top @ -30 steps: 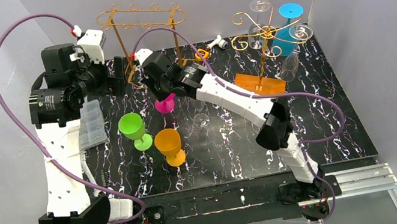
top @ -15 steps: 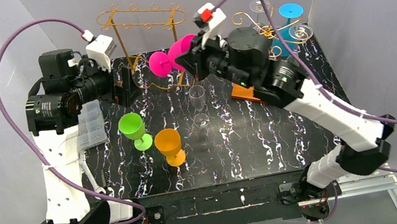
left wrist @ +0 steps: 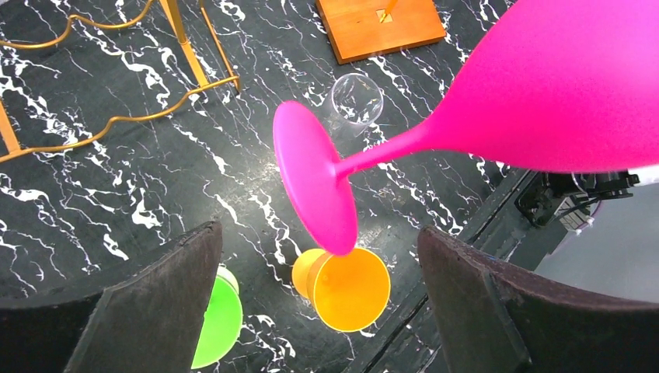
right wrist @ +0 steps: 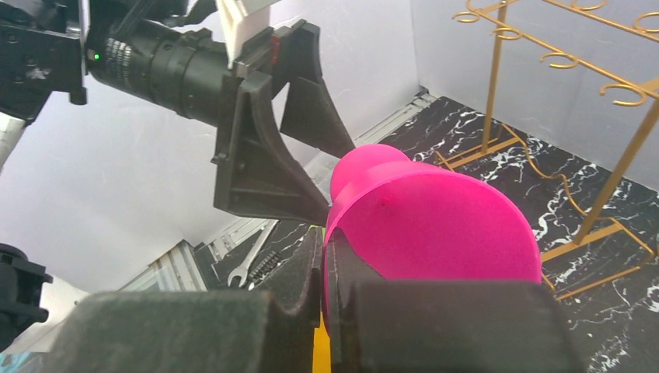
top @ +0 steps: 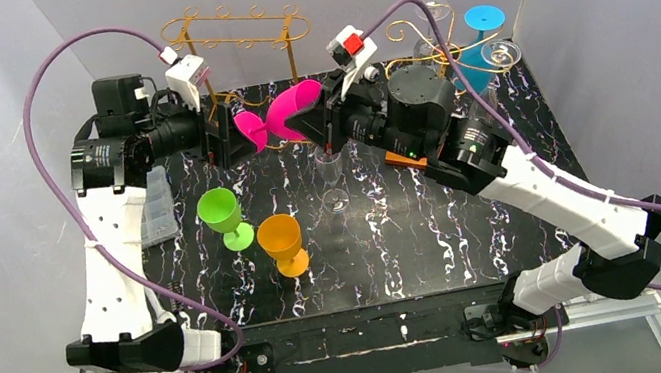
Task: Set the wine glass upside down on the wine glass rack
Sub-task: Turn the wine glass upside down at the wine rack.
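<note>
Green plastic goblet [top: 220, 211] upright on black white-veined table [top: 415, 233], 9 o'clock. Orange plastic goblet [top: 280, 238] just beside, 8 o'clock. Clear stemmed glass [top: 331, 168] upright near centre. Transparent compartment box [top: 155, 211] at 9 o'clock edge.

Green goblet [top: 220, 211], orange goblet [top: 280, 238] on marbled table [top: 435, 230]

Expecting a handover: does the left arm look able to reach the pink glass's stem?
Probably yes: the open left gripper faces the foot of the pink glass, nothing between, and the right gripper grips only the bowl, leaving the stem free.
</note>
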Controlling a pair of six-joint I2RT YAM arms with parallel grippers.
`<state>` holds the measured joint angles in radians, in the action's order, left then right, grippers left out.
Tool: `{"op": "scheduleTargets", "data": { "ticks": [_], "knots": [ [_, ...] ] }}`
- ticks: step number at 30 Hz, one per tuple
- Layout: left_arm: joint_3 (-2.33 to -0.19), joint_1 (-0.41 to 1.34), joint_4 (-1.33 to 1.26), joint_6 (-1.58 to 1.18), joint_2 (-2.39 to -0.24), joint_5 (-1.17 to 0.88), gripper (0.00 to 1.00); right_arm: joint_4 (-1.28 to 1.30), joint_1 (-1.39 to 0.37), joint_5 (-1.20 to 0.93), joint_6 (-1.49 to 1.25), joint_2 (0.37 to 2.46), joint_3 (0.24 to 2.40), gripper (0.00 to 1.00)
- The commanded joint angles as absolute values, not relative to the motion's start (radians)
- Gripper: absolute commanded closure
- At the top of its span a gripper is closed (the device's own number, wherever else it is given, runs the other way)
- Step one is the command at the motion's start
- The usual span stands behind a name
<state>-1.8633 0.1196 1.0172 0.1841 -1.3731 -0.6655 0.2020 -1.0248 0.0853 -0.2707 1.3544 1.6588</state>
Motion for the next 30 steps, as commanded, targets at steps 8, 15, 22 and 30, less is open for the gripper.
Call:
{"op": "scheduleTargets", "data": {
  "ticks": [8, 15, 22, 30],
  "knots": [
    [-1.809, 0.114, 0.993, 0.175, -1.388, -0.751, 0.46, 0.064, -1.047, 0.021, -0.288, 1.324, 1.632, 0.99],
    [-1.840, 0.114, 1.006, 0.189, -1.401, -0.701, 1.00, 0.052, -1.055, 0.006, -0.292, 1.309, 1.585, 0.68],
    [-1.872, 0.114, 0.946, 0.406, -1.380, -0.564, 1.00, 0.363, -1.055, 0.060, -0.289, 1.300, 1.613, 0.02],
    [-1.647, 0.125, 0.689, 0.776, -1.208, -0.560, 1.00, 0.645, -1.055, 0.064, -0.244, 1.337, 1.759, 0.02]
  ]
}}
